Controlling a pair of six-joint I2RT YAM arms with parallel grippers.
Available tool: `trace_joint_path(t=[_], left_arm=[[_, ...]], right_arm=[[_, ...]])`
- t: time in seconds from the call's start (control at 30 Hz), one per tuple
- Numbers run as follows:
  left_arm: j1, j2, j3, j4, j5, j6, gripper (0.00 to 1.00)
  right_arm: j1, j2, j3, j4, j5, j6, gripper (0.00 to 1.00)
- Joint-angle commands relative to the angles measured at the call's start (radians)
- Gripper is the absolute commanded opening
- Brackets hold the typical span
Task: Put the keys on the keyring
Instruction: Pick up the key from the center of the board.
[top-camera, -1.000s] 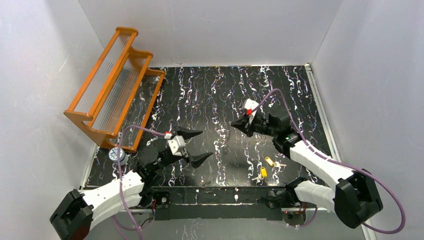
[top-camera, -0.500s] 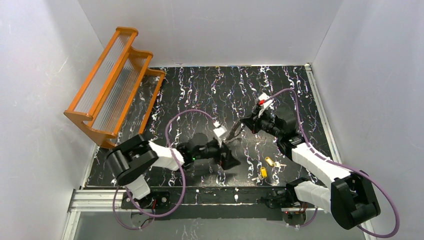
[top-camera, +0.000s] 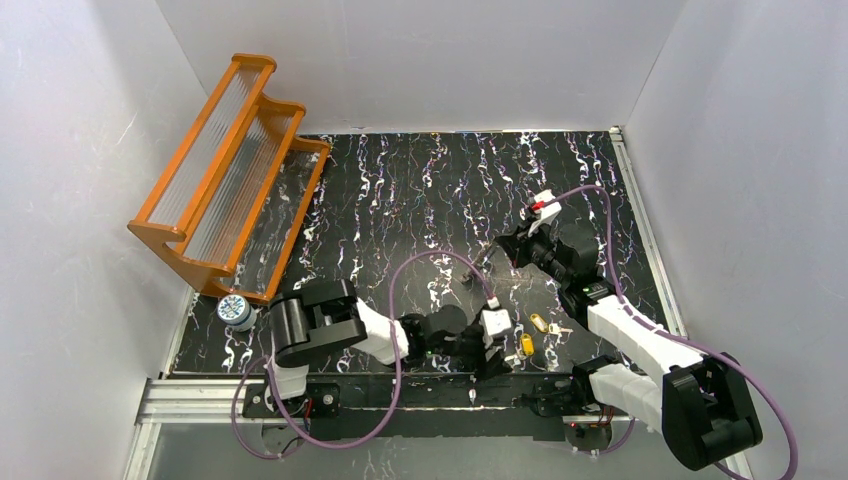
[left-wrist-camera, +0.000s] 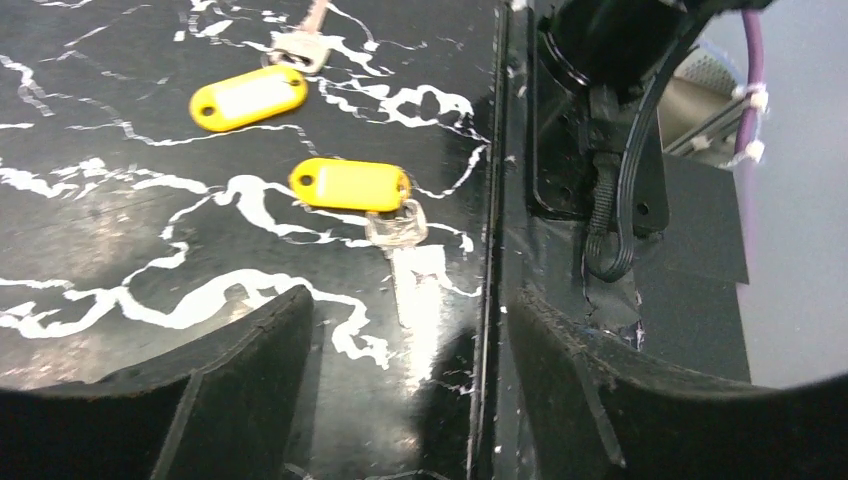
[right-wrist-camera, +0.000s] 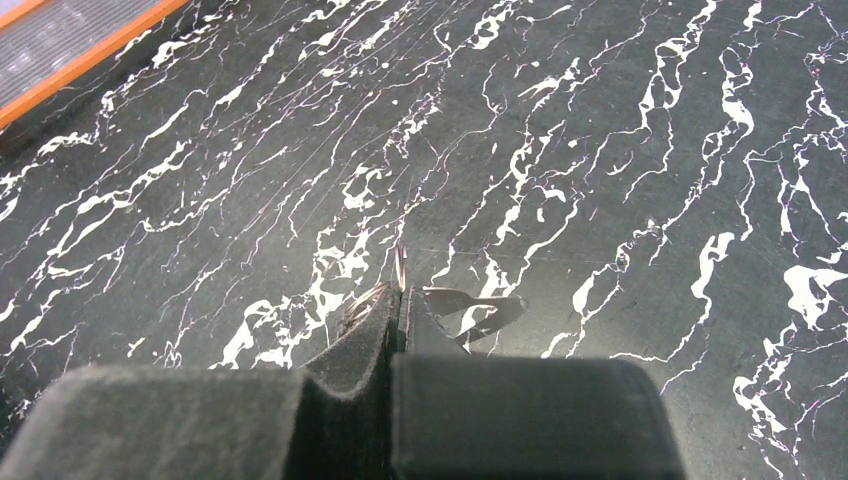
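A black table (top-camera: 420, 190) with white squiggly lines sits between plain white walls (top-camera: 420, 60). An orange rack (top-camera: 225, 175) with see-through ribbed shelves stands at the far left. A little round blue and white thing (top-camera: 234, 310) lies just beside its near corner.

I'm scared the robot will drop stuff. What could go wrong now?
The near key lies flat beside the table's edge, so the left fingers might bump it or push the key off. The right fingers pinch the thin keyring by its rim; it might slip.
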Motion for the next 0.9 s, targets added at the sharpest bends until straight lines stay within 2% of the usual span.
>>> trace_joint_path(t=[0.0, 0.17, 0.37, 0.87], left_arm=[[-0.053, 0.038, 0.044, 0.016, -0.118, 0.149, 0.66], [-0.091, 0.087, 0.089, 0.016, -0.185, 0.209, 0.62], [-0.098, 0.118, 0.124, 0.016, -0.228, 0.206, 0.53], [-0.105, 0.173, 0.172, 0.016, -0.173, 0.219, 0.34]], right_arm=[[-0.006, -0.025, -0.010, 0.060, 0.028, 0.015, 0.01], [-0.009, -0.030, -0.014, 0.065, 0.021, 0.015, 0.01], [-0.010, -0.033, -0.017, 0.069, 0.006, 0.015, 0.01], [-0.009, -0.032, -0.021, 0.077, -0.007, 0.018, 0.01]])
